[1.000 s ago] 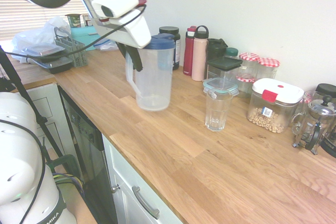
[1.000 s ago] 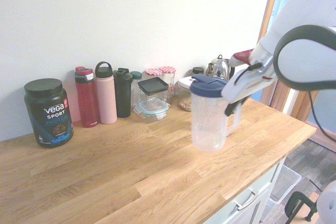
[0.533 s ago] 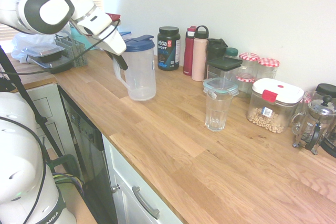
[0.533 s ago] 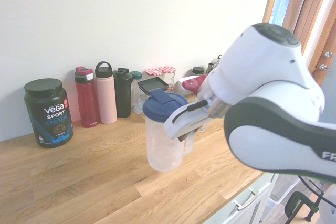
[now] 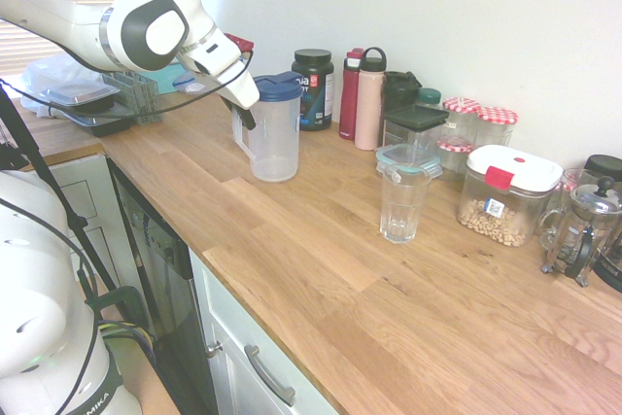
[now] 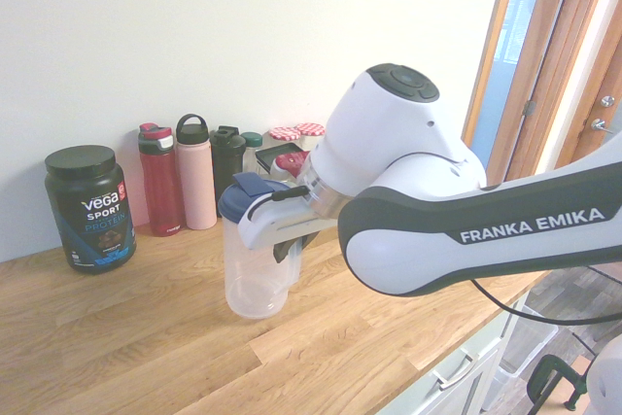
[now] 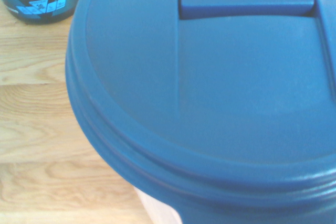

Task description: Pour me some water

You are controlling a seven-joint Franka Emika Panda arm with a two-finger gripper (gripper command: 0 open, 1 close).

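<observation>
The gripper (image 5: 243, 116) grips the handle of the blue-lidded pitcher (image 5: 273, 128), upright on or just above the wooden surface (image 5: 321, 259) by the protein tub (image 5: 313, 87); contact is hard to tell. The glass (image 5: 400, 203) stands well apart. Seemingly being set down: the next move means letting go of the handle. A kitchen, bottles lining the wall

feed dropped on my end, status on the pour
Tool shut on pitcher handle. Pitcher upright, blue lid on. Glass apart, looks empty. Nothing between them.
</observation>
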